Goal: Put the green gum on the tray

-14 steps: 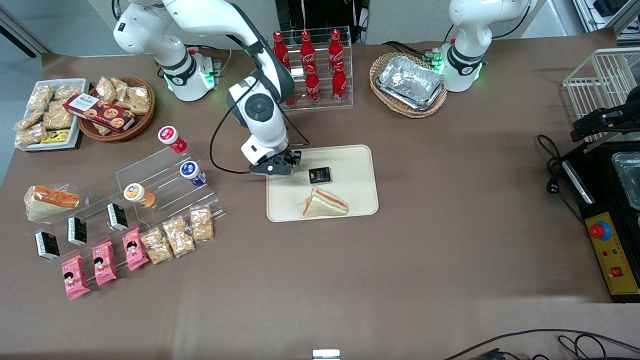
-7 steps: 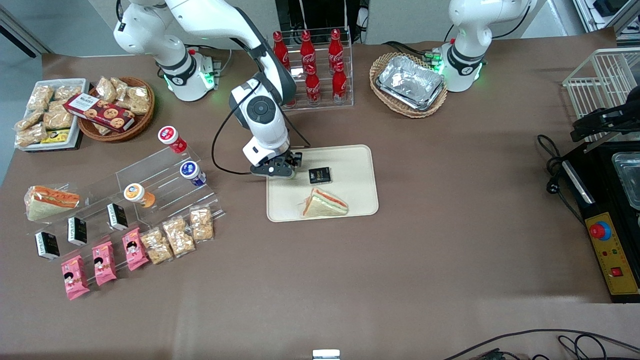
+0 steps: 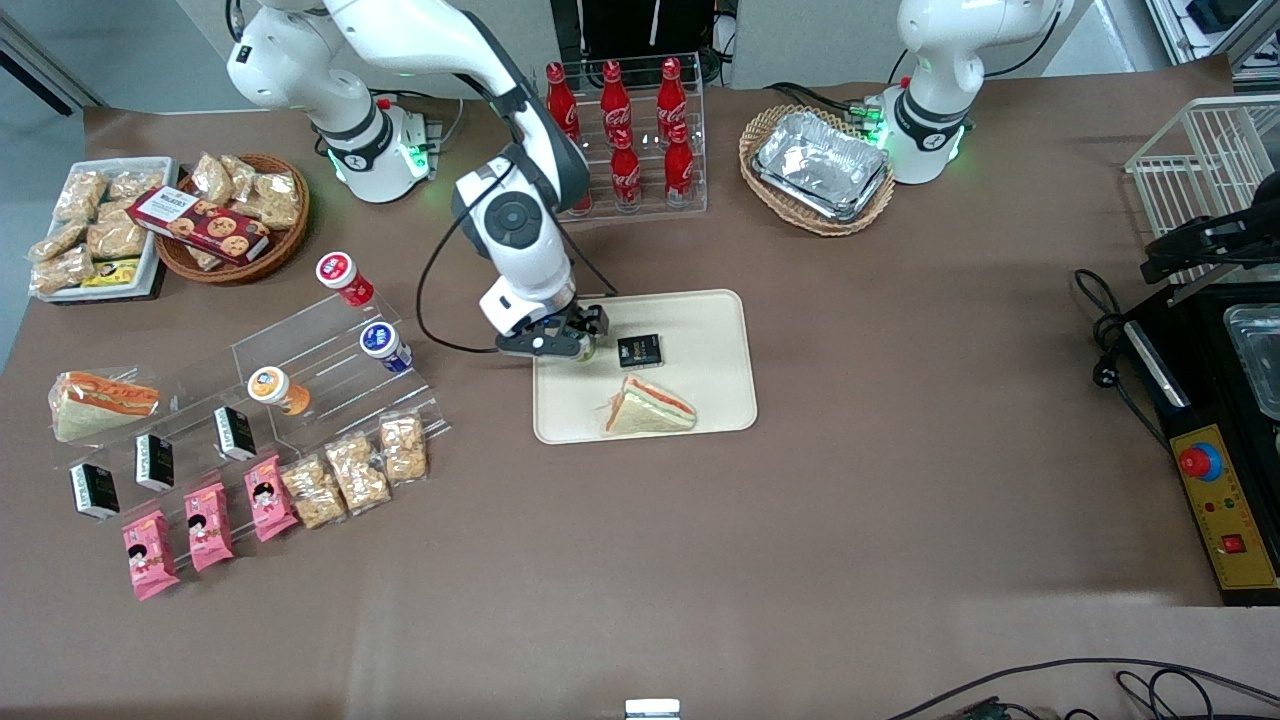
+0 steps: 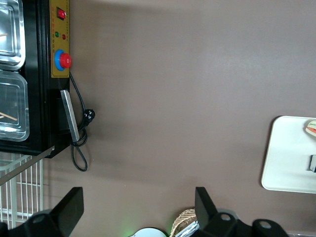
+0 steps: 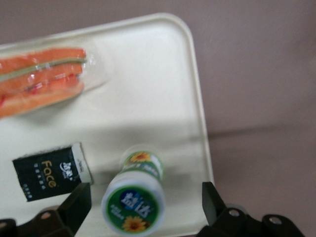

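I see the green gum (image 5: 134, 195) standing on the tray (image 5: 168, 103), at its ten o'clock corner beside the black packet (image 5: 52, 170). My gripper (image 5: 143, 217) hovers above, jaws spread. Placement looks done; only retreat remains.

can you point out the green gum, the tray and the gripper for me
green gum (image 5: 133, 202), right wrist view, on its white lid's label
tray (image 3: 715, 320), front view, on a bare part of its cream surface
gripper (image 5: 148, 210), right wrist view, midway between its open fingers, above the gum
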Robot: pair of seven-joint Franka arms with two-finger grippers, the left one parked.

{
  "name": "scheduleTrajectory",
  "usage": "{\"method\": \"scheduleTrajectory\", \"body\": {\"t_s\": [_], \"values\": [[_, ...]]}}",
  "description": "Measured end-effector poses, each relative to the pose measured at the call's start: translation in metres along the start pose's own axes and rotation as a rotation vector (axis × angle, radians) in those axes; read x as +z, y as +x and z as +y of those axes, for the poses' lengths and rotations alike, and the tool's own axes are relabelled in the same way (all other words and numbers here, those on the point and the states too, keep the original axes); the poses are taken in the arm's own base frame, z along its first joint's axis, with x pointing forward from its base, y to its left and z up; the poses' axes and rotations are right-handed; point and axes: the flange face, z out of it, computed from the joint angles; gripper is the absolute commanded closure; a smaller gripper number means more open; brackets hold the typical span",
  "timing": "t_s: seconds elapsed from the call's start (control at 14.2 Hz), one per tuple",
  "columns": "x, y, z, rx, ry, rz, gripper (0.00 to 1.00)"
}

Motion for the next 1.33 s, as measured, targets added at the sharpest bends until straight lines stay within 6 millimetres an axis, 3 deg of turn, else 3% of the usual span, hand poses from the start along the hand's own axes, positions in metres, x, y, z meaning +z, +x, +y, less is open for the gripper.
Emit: {"method": "scheduleTrajectory", "body": {"t_s": [0.21,0.49,0.77,1.05,1.19,1.33], "values": [[-0.052,0.048,0.05,-0.039,0.021,-0.062,0.0],[-0.136,0.107,0.163,-0.049,0.05,-0.084,0.0],[-0.204,0.131,0.248,-0.032,0.041,-0.094,0.0],[-0.289,0.161,0.326,-0.055,0.067,-0.058,0.0],[-0.323,0.167,0.351,-0.037,0.064,-0.039,0.0],[-0.352,0.169,0.362,-0.021,0.054,-0.03,0.0]]}}
